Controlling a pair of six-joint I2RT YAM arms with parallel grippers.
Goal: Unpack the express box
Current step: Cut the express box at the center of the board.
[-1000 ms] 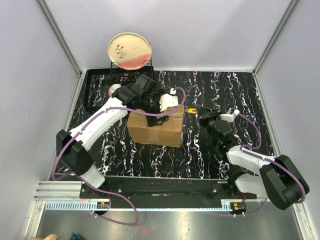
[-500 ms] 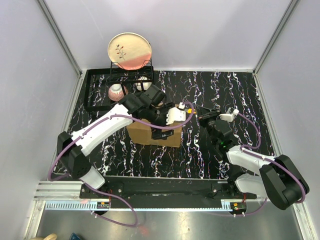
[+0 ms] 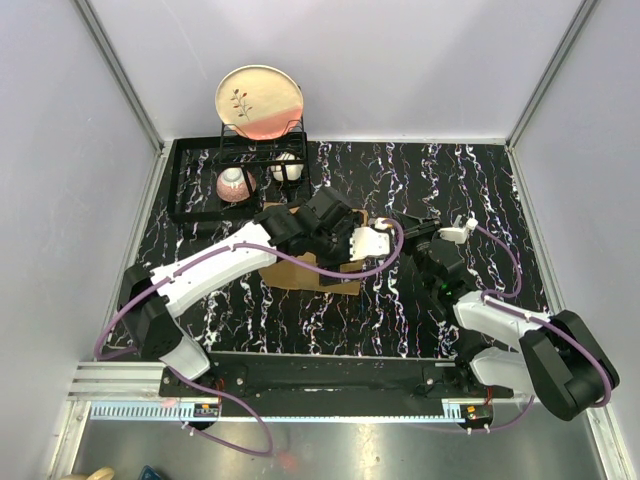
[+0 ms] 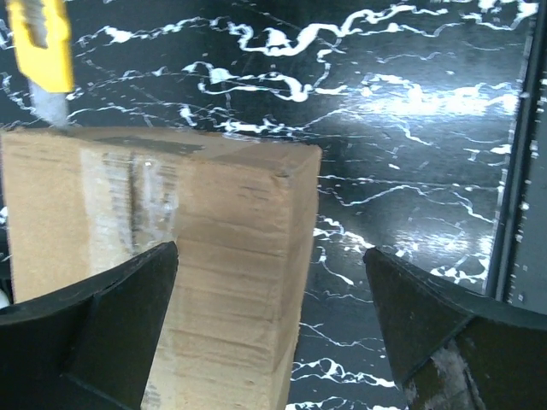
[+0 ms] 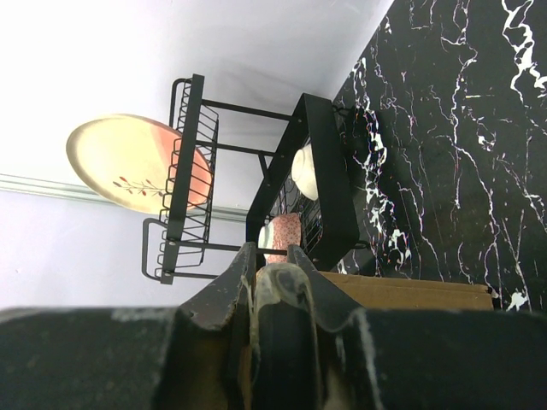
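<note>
The express box is a brown cardboard carton in the middle of the table, largely covered by my left arm in the top view. My left gripper is open and straddles one upright corner of the box, with one finger against its taped face and the other out over the table. My right gripper sits just right of the box, shut on a yellow utility knife. The knife's blade tip rests at the box's far top edge.
A black wire dish rack stands at the back left, holding an upright plate, a pink bowl and a white cup. Grey walls enclose the black marble tabletop.
My left arm has shifted slightly, staying over the right end of the box. The right arm and knife have stayed put.
</note>
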